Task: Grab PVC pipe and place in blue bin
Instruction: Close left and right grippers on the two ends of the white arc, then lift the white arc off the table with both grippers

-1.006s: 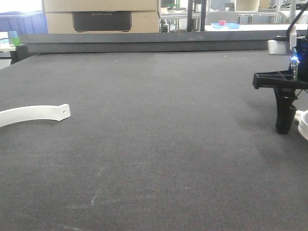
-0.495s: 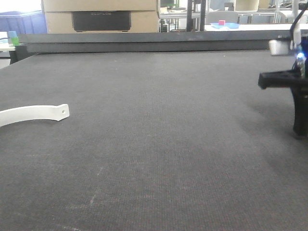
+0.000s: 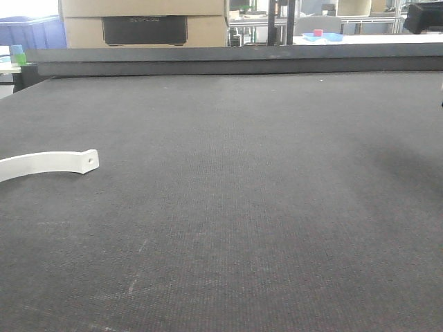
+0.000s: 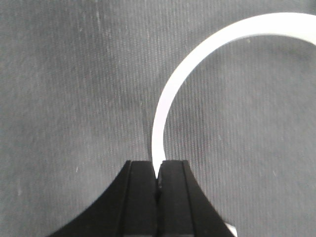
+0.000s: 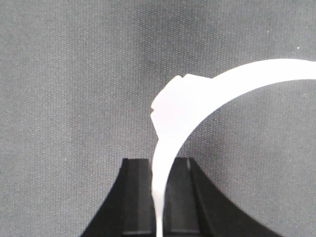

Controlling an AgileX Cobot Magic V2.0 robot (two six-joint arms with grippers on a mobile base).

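A white curved strip of PVC pipe (image 5: 197, 98) hangs above the dark mat, and my right gripper (image 5: 159, 160) is shut on its lower end, with white showing between the jaws. Of the right arm, the front view shows only a black part (image 3: 423, 17) at the top right edge. A second white curved strip (image 3: 48, 163) rests at the mat's left side. In the left wrist view this strip (image 4: 170, 94) runs down behind my left gripper (image 4: 158, 163), whose jaws are pressed together with nothing between them. A blue bin (image 3: 28, 31) stands beyond the table's far left.
The dark grey mat (image 3: 228, 207) covers the whole table. A raised dark ledge (image 3: 228, 59) runs along its far edge. Cardboard boxes (image 3: 145, 24) stand behind it. At the back right, a blue tray (image 3: 325, 37) holds a red item.
My right gripper has risen out of the front view, where only a black part now shows at the top. The left strip has barely shifted.
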